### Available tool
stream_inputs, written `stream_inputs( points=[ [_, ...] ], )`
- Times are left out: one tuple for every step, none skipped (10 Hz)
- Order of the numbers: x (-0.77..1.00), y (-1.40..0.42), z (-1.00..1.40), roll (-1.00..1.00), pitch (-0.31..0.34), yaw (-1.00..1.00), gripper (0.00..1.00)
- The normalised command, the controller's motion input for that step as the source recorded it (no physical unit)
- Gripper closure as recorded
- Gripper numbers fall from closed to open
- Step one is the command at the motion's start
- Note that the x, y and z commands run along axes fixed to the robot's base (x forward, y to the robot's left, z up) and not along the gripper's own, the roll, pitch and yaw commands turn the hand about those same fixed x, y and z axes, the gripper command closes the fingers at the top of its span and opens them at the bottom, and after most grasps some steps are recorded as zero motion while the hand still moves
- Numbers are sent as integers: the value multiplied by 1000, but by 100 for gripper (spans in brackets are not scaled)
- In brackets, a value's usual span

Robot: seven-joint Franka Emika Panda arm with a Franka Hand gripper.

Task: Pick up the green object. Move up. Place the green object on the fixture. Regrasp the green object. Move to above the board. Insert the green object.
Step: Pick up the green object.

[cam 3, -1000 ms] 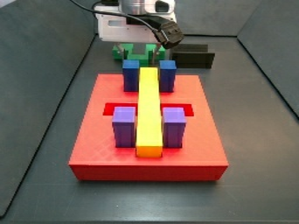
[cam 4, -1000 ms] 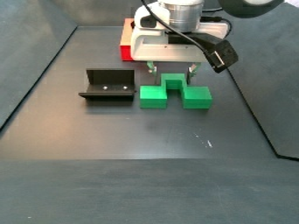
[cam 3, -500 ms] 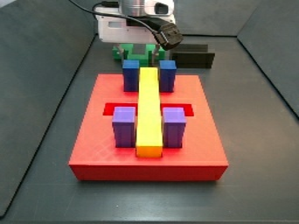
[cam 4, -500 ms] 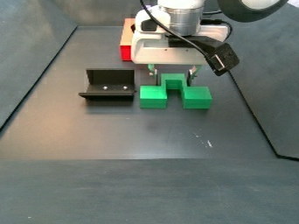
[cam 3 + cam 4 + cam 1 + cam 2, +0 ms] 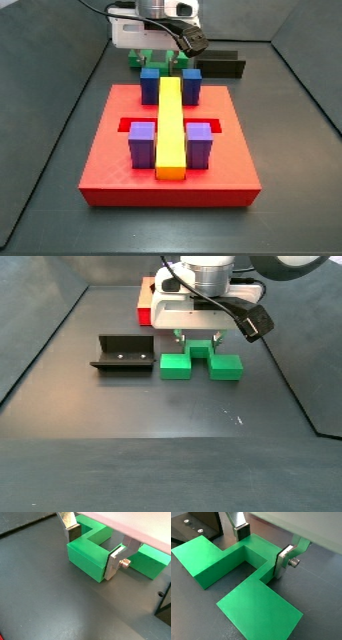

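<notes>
The green object (image 5: 201, 362) is lying flat on the dark floor, just to the right of the fixture (image 5: 123, 354) and just on the near side of the board (image 5: 143, 301); it is not shifting from where it lay a second ago. What is changing is me: my gripper (image 5: 198, 344) has closed onto the block, and its height is the same as it was. In both wrist views my fingers (image 5: 115, 562) are closed, gripping the narrow middle section of the green object (image 5: 244, 577), one plate on each side of it, with the pads down at the level of its walls. I am judging that the closing is finished and that lifting is coming next. Nothing is lifted yet, so the pick is only being set up, and the fixture (image 5: 191, 527) is waiting empty close beside
</notes>
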Motion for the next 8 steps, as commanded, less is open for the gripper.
stream_inputs(
  points=[
    [0, 0, 0, 0, 0, 0, 100],
    [0, 0, 0, 0, 0, 0, 100],
    [0, 0, 0, 0, 0, 0, 100],
    [0, 0, 0, 0, 0, 0, 100],
    [0, 0, 0, 0, 0, 0, 100],
    [0, 0, 0, 0, 0, 0, 100],
    [0, 0, 0, 0, 0, 0, 100],
    [0, 0, 0, 0, 0, 0, 100]
  ],
)
